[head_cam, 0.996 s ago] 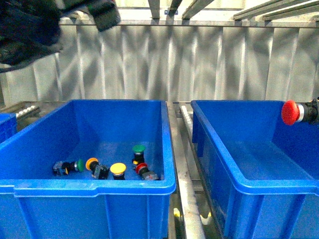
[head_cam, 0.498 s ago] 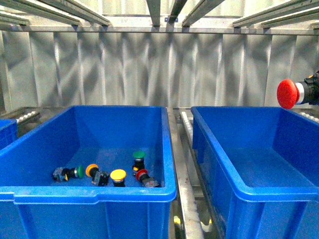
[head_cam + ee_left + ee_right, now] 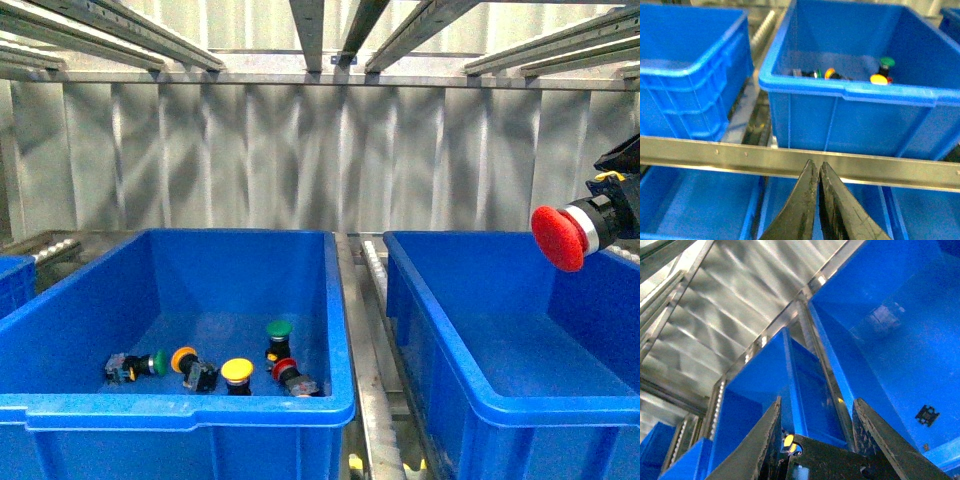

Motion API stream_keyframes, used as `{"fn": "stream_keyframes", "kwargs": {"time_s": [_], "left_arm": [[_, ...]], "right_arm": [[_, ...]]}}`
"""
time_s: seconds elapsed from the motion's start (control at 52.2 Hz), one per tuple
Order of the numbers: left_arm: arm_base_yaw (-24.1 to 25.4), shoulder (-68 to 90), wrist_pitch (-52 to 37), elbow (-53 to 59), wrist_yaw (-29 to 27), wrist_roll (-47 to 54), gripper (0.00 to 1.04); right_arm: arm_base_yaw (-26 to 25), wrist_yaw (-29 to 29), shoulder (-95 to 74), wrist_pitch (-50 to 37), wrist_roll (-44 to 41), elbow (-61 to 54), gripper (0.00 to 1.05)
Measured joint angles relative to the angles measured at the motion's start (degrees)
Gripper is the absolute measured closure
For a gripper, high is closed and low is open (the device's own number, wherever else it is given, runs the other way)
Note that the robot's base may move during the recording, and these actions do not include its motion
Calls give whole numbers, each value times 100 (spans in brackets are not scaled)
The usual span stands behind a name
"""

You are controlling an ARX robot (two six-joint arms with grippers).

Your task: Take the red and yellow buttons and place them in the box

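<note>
Release looks like the step in hand: the right gripper, clamped on the black body of a red domed push-button at three o'clock in the front view, holds it above the large bright-blue plastic crate. I would carry it toward nine o'clock, well inside the rim, and lower it before opening. At eight o'clock a second blue crate holds a yellow-capped button, a small red one and green-capped ones. Nothing blocks the drop, and the left gripper, jaws pressed together on nothing, points at a steel rail.

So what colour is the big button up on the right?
The button is red; the front view shows it best.
</note>
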State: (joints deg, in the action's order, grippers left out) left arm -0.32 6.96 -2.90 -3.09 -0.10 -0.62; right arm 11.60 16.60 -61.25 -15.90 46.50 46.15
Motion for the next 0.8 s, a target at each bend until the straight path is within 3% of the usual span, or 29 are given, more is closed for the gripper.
{"fn": "stream_keyframes", "kwargs": {"time_s": [0.23, 0.46, 0.632, 0.804], "left_arm": [[15, -590, 297, 186, 13, 4, 102], [15, -612, 291, 186, 13, 0, 102], [15, -612, 291, 186, 11, 2, 71], [15, -612, 291, 186, 11, 2, 40]], "right_arm": [[426, -92, 688, -647, -702, -614, 70], [752, 173, 994, -863, -1217, -973, 70], [885, 236, 946, -1432, -2118, -1327, 70], [616, 35, 619, -1926, -3261, -1449, 70]]}}
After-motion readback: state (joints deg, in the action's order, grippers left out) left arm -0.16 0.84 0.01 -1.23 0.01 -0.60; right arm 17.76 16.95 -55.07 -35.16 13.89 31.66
